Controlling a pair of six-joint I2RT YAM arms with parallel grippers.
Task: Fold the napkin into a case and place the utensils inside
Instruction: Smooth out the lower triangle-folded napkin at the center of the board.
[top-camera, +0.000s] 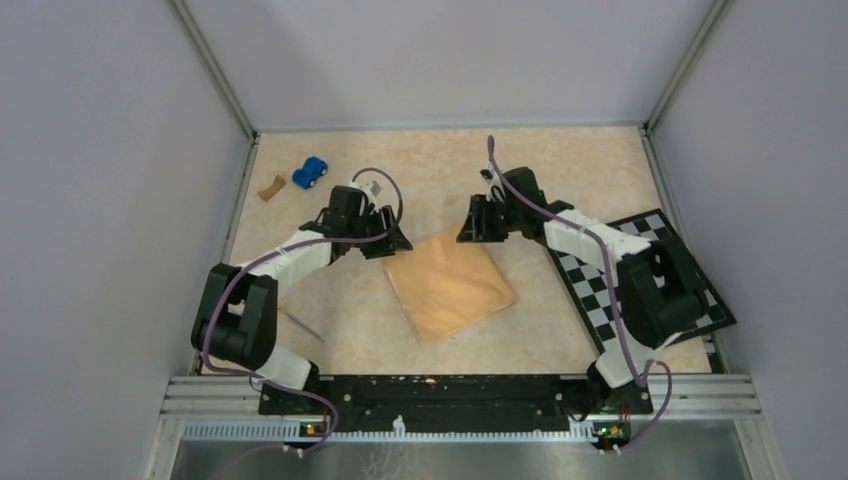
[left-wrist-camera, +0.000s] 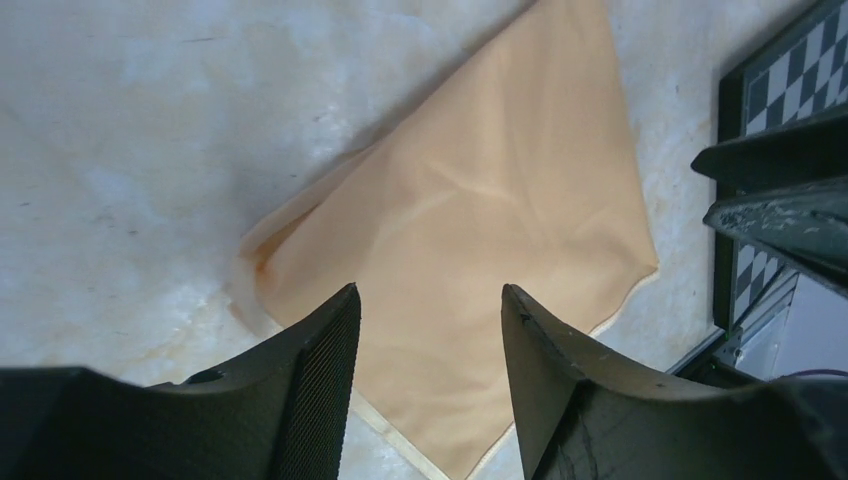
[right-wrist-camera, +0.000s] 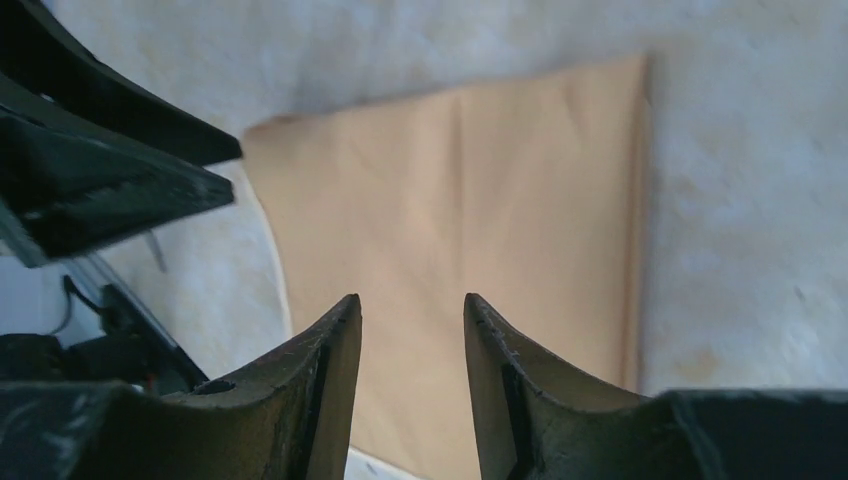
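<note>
Facing each other across the tan napkin (top-camera: 450, 285), both grippers hang at its far corners. The left gripper (left-wrist-camera: 430, 295) holds its fingers wide apart and empty, the cloth beneath and ahead of the tips. The right gripper (right-wrist-camera: 412, 300) shows a narrower gap, also empty. A thin sliver, possibly one of the utensils (top-camera: 303, 328), lies toward the near edge, to the left of the left fingers

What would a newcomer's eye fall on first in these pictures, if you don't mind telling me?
The tan-orange napkin lying askew mid-table stands out first. The left arm and right arm lean in over its far edge, jaws parted and empty. After that come the checkerboard at the right edge, partly under the right arm, and a blue toy car at the far left.
</note>
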